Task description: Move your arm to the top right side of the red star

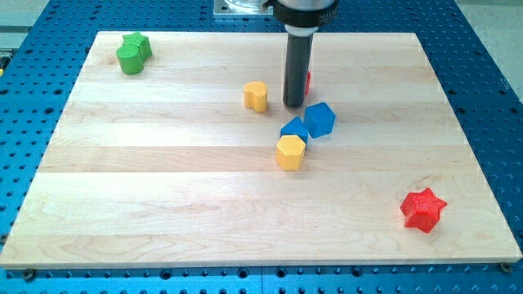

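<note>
My tip (293,104) rested on the table (163,180) near the view's top centre, between a yellow block (256,95) and a mostly hidden red block (307,81), grasping nothing. The red star (423,209) lay well apart, at the view's bottom right.

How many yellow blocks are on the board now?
2. One yellow block sits left of my tip; the other yellow block lies lower, touching the blue triangle. The rod may hide more.

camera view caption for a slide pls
My tip rests near the board's top centre, beside a yellow block, far from the red star.
</note>
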Robot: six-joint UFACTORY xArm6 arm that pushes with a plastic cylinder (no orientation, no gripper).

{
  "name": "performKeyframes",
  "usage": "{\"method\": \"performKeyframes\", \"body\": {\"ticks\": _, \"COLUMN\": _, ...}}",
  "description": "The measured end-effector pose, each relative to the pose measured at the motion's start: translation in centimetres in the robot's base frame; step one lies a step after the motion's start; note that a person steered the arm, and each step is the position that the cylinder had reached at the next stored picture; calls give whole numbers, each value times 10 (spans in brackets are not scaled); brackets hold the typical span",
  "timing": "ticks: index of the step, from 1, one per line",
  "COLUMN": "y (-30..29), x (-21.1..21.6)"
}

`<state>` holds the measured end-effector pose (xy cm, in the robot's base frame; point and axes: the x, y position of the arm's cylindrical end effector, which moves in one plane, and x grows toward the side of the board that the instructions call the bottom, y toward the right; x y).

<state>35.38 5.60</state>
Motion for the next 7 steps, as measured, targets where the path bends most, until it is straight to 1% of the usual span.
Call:
{"method": "performKeyframes", "body": {"ticks": 1, "y": 11, "x": -16}}
{"method": "performKeyframes", "body": {"ticks": 4, "y": 11, "x": -18}}
{"method": "performKeyframes", "body": {"ticks": 5, "y": 11, "x": -17}}
{"method": "performKeyframes", "body": {"ticks": 6, "y": 19, "x": -5}}
{"method": "performKeyframes", "body": {"ticks": 7, "y": 46, "x": 2}}
